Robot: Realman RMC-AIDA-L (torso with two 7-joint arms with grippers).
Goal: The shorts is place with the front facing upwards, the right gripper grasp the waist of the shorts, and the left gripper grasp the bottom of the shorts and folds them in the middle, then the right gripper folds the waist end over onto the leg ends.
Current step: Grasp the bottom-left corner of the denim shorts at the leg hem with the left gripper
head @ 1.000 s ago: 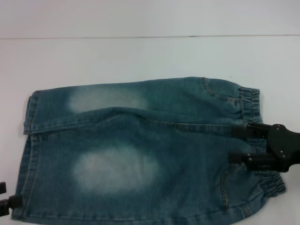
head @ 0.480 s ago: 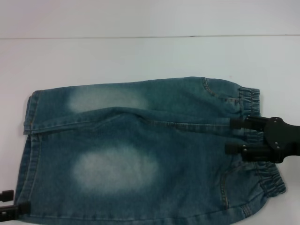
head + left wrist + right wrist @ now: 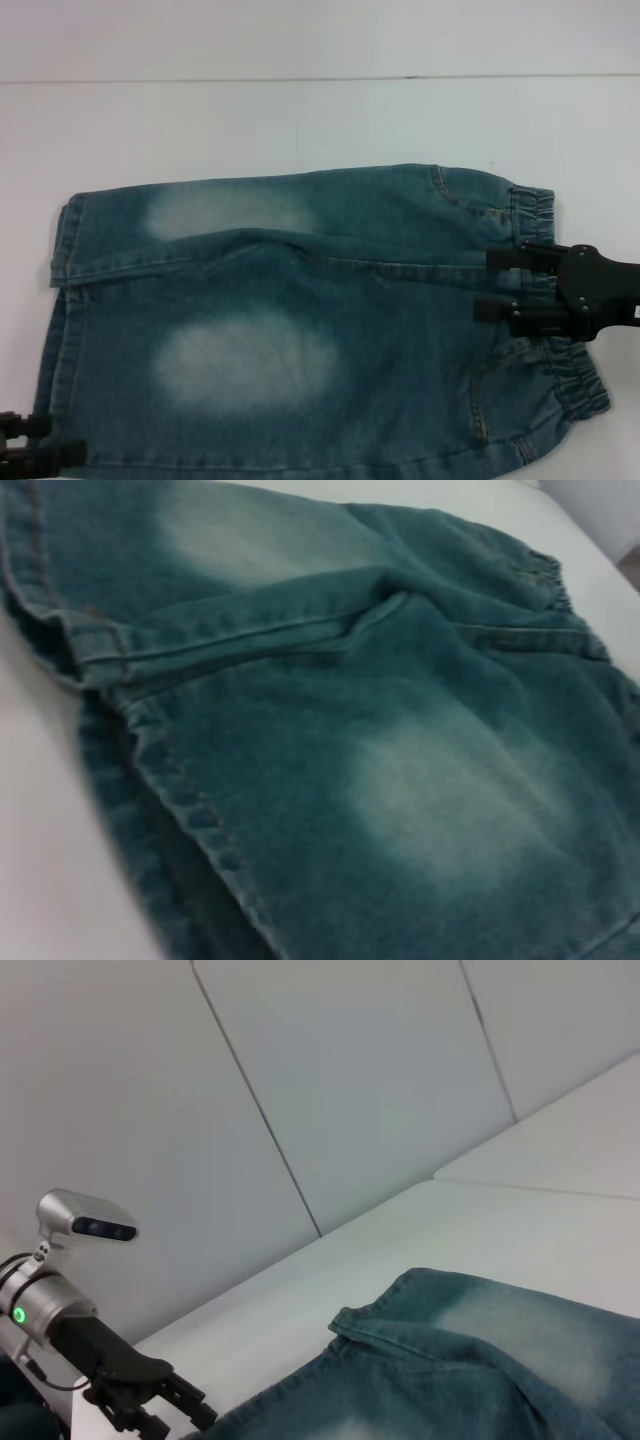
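Observation:
The blue denim shorts (image 3: 300,320) lie flat on the white table, front up, with pale patches on both legs. The gathered waist (image 3: 580,385) is at the right and the leg hems (image 3: 62,300) at the left. My right gripper (image 3: 485,282) hovers over the middle of the waistband, open, its black fingers pointing left along the cloth. My left gripper (image 3: 62,440) is at the near left corner by the lower leg hem, open, holding nothing. The right wrist view shows the left gripper (image 3: 195,1408) beside the shorts (image 3: 480,1360). In the left wrist view the hem (image 3: 150,770) lies close below.
The white table (image 3: 300,120) spreads beyond the shorts on the far side and to the left. A pale wall (image 3: 300,1080) rises behind the table's left edge.
My right gripper has slid a little left over the waistband. The left gripper has come in from the left edge toward the near corner of the lower leg hem.

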